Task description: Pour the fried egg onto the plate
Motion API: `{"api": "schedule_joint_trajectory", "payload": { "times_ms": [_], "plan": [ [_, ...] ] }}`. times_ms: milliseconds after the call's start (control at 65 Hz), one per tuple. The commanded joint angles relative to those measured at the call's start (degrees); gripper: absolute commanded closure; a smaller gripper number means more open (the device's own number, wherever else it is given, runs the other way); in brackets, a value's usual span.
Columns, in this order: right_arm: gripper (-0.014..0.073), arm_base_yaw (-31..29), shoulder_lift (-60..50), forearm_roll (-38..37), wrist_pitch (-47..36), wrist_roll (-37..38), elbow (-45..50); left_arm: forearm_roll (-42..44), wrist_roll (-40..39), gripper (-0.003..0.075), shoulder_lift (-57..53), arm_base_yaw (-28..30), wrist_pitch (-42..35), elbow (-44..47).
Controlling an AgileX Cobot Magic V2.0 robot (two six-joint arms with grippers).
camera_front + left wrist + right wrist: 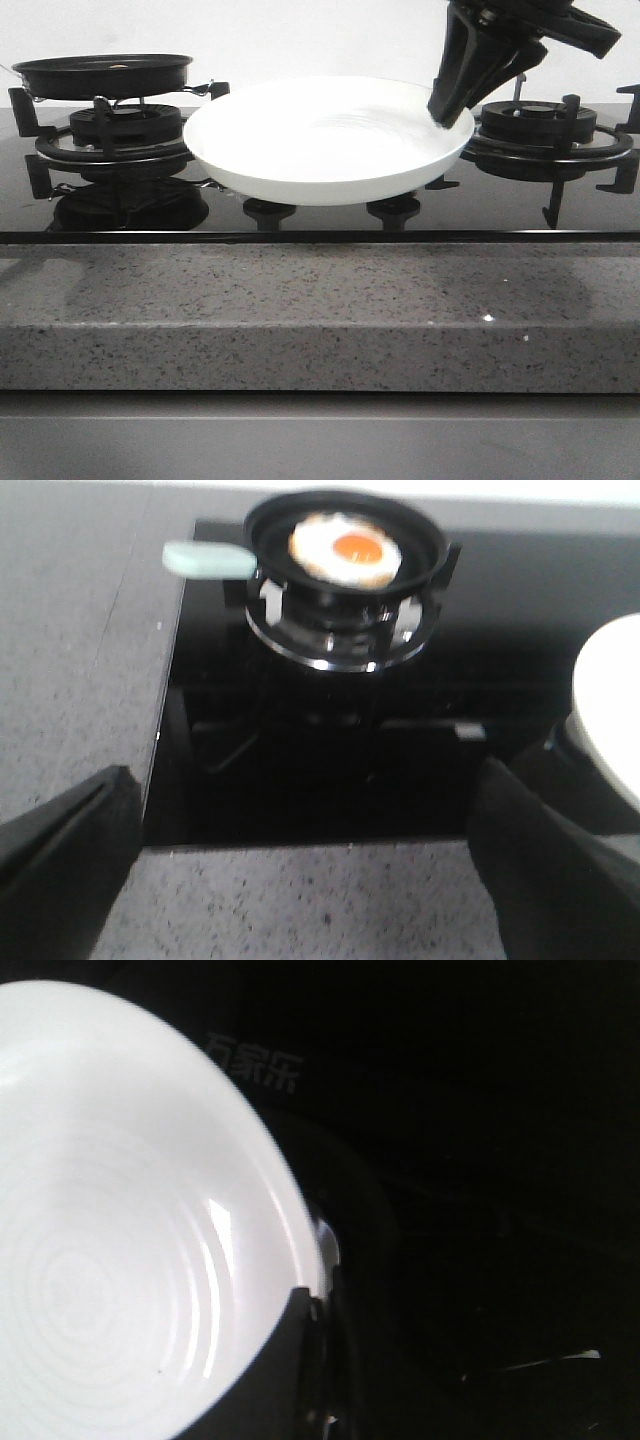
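Observation:
The fried egg (345,548), white with an orange yolk, lies in a shallow black pan (420,542) on the left burner. The pan has a pale green handle (205,560). In the front view the pan (100,75) sits at the far left and its rim hides the egg. My left gripper (320,880) hangs open over the counter edge, well short of the pan, with nothing between its fingers. The white plate (320,140) is held just above the middle of the hob. My right gripper (450,108) is shut on the plate's right rim (300,1260).
A black glass hob (500,205) carries a second burner with pan supports (540,125) at the right, just behind the right gripper. Two knobs (270,212) sit under the plate. A speckled grey stone counter (320,300) runs along the front.

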Motion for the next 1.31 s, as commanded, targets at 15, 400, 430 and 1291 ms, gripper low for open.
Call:
{"api": "schedule_joint_trajectory", "payload": {
  "times_ms": [15,400,430,1291],
  "plan": [
    [0.0654,0.0,-2.7,0.8,-2.3,-0.6,-1.6,1.1,-0.6,0.0068,5.2,-0.3,0.1,-4.9],
    [0.0654,0.0,-2.7,0.8,-2.3,-0.6,-1.6,-5.1,2.4,0.0068,28.3,11.2,7.3,-20.6],
    [0.0654,0.0,-2.7,0.8,-2.3,-0.6,-1.6,-9.0,4.8,0.0068,29.9,13.2,7.8,-21.9],
    [0.0654,0.0,-2.7,0.8,-2.3,-0.6,-1.6,-84.1,30.7,0.0072,61.0,33.7,14.3,-28.9]
  ]
}}
